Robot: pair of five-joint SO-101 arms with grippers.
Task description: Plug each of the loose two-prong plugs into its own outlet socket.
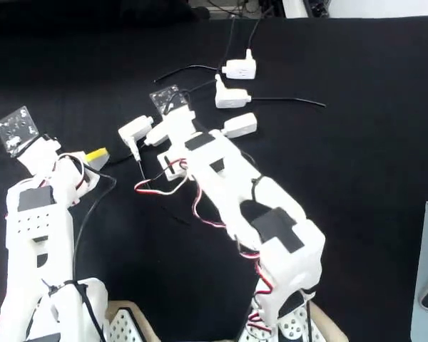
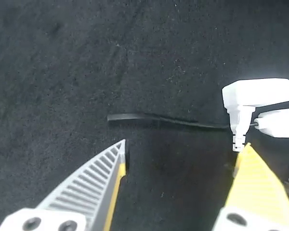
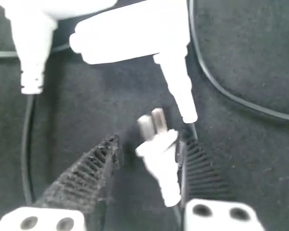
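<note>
The right hand (image 3: 149, 142) reaches toward the middle of the black counter (image 1: 357, 178). Its jaws are parted around a small white plug (image 3: 160, 159). The plug lies between the two dark fingers (image 3: 86, 175), against one of them, with a clear gap to the other, so the hand is released rather than clamped on it. Its two metal prongs (image 3: 151, 122) point away from the hand toward a white socket (image 3: 130, 31) just ahead. The prongs are near the socket's narrow stem but not touching it. A black cord (image 3: 226, 91) curves across the cloth beside the socket.

In the high view this socket (image 1: 135, 128) sits just off the tip of the right hand (image 1: 155, 135). Three more white blocks (image 1: 232, 97) with cords lie further back on the counter, and one of them is right beside the right arm.

The left hand (image 2: 183, 144) hovers low over the counter with its jaws spread wide and nothing between them. One finger is grey and the other yellow. Another socket (image 2: 257, 94) stands just past its yellow fingertip (image 2: 253, 168), and a thin black cord (image 2: 154, 119) runs along the cloth to the socket's stem. From above, the left hand (image 1: 96, 154) is to the left of the socket, close by.
</note>
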